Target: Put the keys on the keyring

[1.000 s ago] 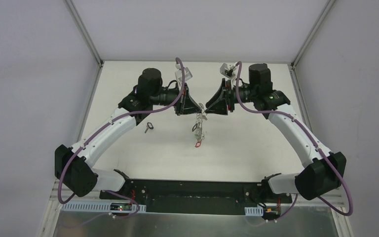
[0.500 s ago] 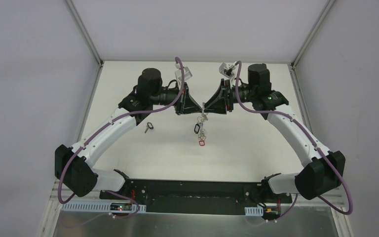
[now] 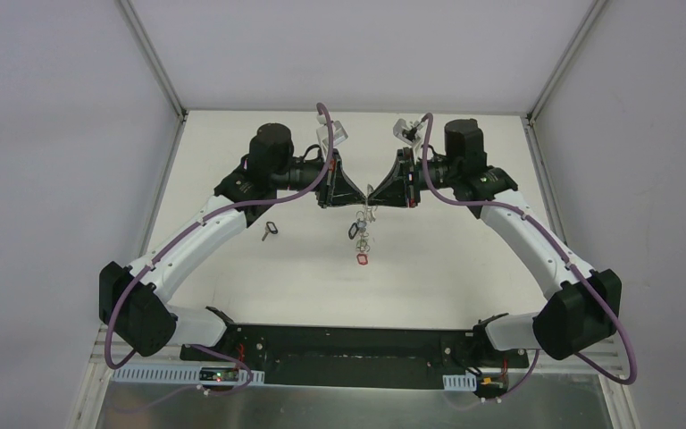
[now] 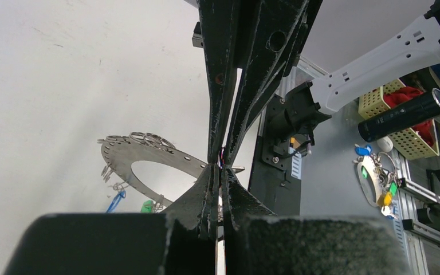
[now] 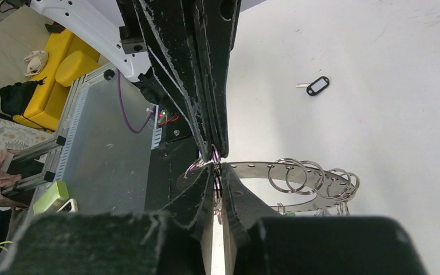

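**Keyring** [image 5: 252, 168]: a flat, curved grey metal band pierced with a row of holes. It is suspended above the middle of the white worktop [image 3: 464, 259], at the spot where the tips of the two arms meet.

**Attachments:** small split rings [image 5: 289, 172] are threaded through the holes. The keys [image 3: 357, 231] hang from them in a short cluster below the meeting point, with a red tag [image 3: 363, 259] lowest. The left wrist view also shows a blue tag [image 4: 114, 201] and a green tag [image 4: 146, 205] under the band.

**Left jaws:** pressed fully together, with the edge of the band pinched between their tips.

**Right jaws:** they face the left jaws tip to tip from the opposite side. They are drawn almost together, with only a narrow slit between the fingers. Their tips lie at the band's edge beside a small ring, but it cannot be told whether they clamp the band, that ring, or nothing.

**Loose key** [image 5: 315, 86]: it carries a black tag and lies flat on the worktop, well apart from the keyring, on the left arm's side.

**Arms:** both reach inward from their bases at the near edge, wrists turned toward each other.

**Surroundings:** beyond the worktop's near edge, the left wrist view shows a yellow basket [image 4: 412, 146] with a black torch [image 4: 404, 114] lying across it.
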Controlling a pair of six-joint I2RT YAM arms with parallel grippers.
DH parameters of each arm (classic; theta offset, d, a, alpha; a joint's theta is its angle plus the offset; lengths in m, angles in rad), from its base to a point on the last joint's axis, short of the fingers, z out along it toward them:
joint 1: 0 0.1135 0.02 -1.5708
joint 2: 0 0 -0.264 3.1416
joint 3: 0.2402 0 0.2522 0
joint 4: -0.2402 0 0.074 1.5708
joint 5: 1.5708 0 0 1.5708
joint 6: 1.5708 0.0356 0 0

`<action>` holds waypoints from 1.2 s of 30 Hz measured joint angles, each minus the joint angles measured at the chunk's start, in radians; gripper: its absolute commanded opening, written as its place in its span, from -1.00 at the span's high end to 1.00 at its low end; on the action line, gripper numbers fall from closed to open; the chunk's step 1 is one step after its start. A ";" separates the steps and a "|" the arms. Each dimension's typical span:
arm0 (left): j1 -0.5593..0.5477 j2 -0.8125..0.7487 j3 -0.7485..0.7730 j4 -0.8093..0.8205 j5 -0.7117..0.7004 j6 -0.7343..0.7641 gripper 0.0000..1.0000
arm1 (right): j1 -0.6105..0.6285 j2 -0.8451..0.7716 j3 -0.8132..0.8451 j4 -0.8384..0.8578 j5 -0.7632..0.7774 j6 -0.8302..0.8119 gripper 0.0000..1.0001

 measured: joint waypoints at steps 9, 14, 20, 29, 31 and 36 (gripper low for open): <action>0.000 -0.001 -0.007 -0.002 -0.002 0.051 0.51 | 0.010 0.000 0.042 -0.106 0.043 -0.067 1.00; 0.000 -0.018 0.003 -0.063 -0.012 0.159 0.09 | 0.056 0.002 0.153 -0.291 0.170 -0.209 1.00; 0.000 -0.025 0.027 -0.092 -0.008 0.233 -0.15 | 0.145 0.013 0.238 -0.460 0.339 -0.328 1.00; 0.000 -0.021 0.022 -0.051 0.027 0.238 0.02 | 0.180 0.031 0.260 -0.571 0.464 -0.389 1.00; -0.001 -0.017 0.013 -0.033 0.036 0.236 0.09 | 0.182 0.039 0.273 -0.581 0.473 -0.393 1.00; -0.002 0.009 0.009 -0.015 0.055 0.236 0.24 | 0.187 0.049 0.293 -0.588 0.480 -0.394 1.00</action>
